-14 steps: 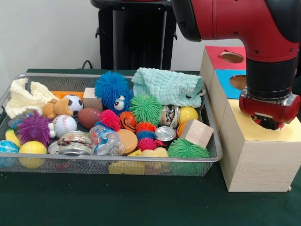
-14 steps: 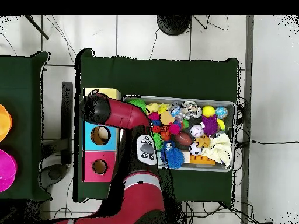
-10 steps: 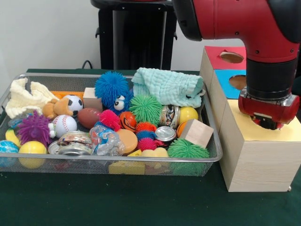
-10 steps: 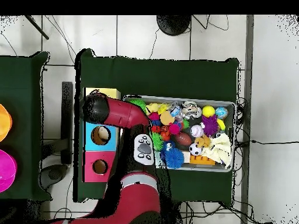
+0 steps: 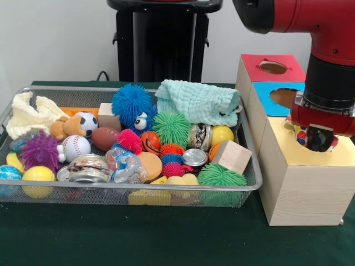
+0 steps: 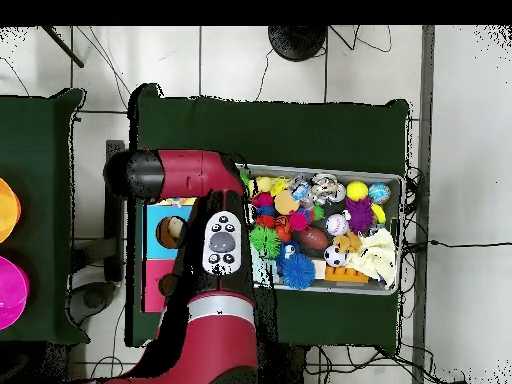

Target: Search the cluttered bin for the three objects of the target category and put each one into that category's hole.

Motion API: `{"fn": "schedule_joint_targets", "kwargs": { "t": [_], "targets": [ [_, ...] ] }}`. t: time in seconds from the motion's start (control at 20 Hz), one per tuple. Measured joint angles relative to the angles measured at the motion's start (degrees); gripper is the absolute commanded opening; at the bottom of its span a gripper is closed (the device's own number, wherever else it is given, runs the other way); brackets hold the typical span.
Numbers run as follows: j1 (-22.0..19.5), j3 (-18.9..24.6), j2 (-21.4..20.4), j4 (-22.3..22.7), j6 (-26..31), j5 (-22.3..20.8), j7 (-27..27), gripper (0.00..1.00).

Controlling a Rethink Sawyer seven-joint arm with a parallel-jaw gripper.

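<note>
Currently gripper [image 5: 320,138] hangs over yellow-topped box [image 5: 310,177]; you cannot tell its state. Something multicoloured [image 5: 302,136] sits at hole; rim snag could bounce it off box.

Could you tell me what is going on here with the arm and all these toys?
The red arm's tool hangs over the yellow-topped box, nearest of three sorting boxes beside the wire bin. Something small and multicoloured shows at the tool, though whether it is gripped cannot be told. The bin is full of spiky balls, sports balls, cans, wooden blocks and cloths. The blue box and red box stand behind.
</note>
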Motion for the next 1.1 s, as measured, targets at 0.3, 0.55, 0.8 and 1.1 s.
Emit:
{"fn": "schedule_joint_targets", "kwargs": {
  "t": [0.3,0.55,0.8,1.1],
  "targets": [
    [0.01,0.18,0.11,-1.69,1.6,-2.91,0.0,0.0],
    [-0.11,0.62,0.47,-2.24,1.63,-4.2,0.0,0.0],
    [-0.47,1.31,1.31,-3.13,1.91,-5.2,0.0,0.0],
    [-0.97,2.19,1.62,-3.85,3.03,-5.94,0.0,0.0]
  ]
}}
